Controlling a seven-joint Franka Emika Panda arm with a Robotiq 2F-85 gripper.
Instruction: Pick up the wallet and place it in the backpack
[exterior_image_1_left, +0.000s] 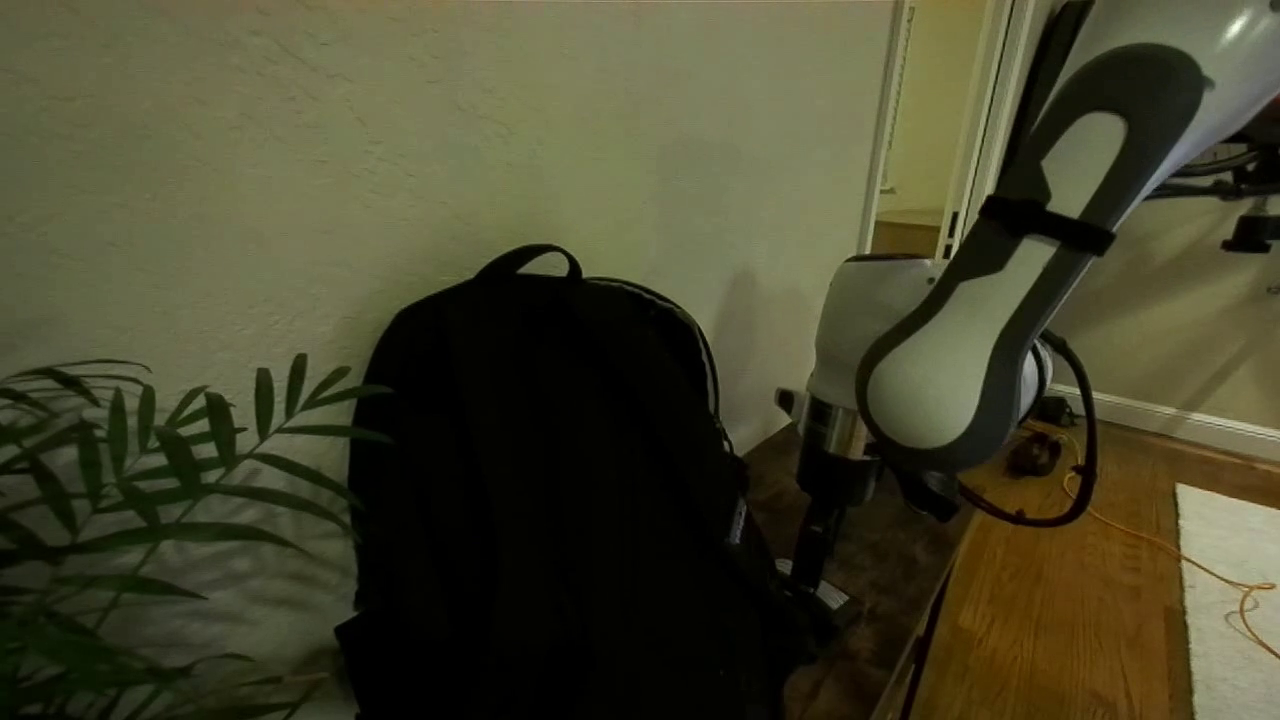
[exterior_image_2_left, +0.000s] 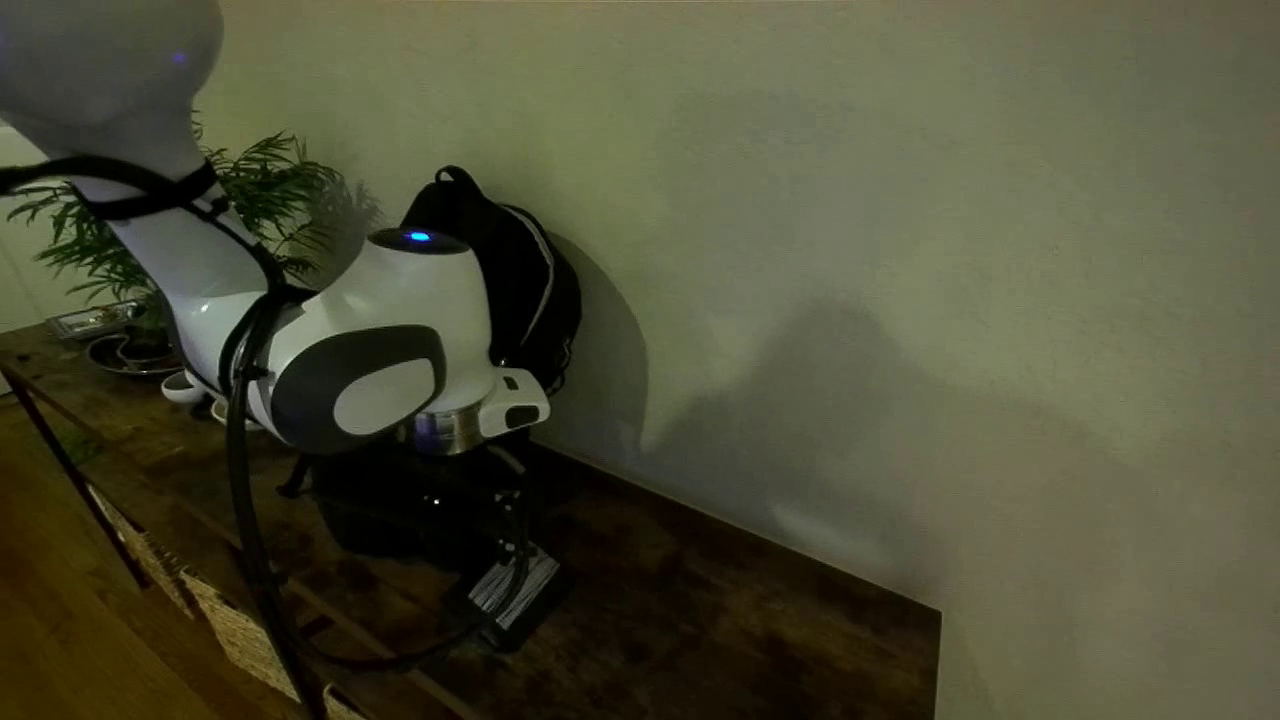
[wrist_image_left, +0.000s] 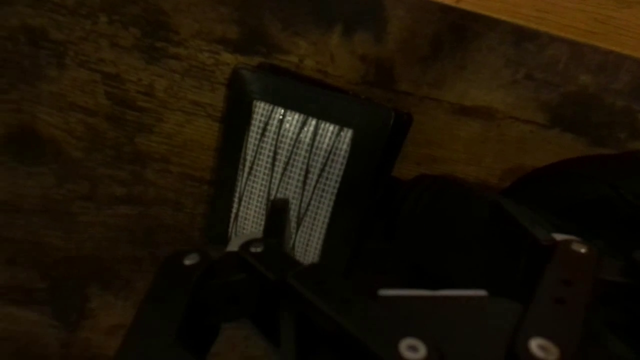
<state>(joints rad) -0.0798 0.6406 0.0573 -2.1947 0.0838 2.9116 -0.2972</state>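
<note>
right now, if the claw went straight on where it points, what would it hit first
Probably the wallet: in the wrist view one finger of the open claw shows in front of its pale panel. How much gap there is, if any, is unclear in this dim picture.

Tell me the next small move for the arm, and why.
I'd probably shift the open pincer towards the left of the wrist view, so the wallet may come between its fingers. There, one finger overlaps the wallet's patterned panel while the other stands well to the right, so closing now might miss a good grip.
</note>
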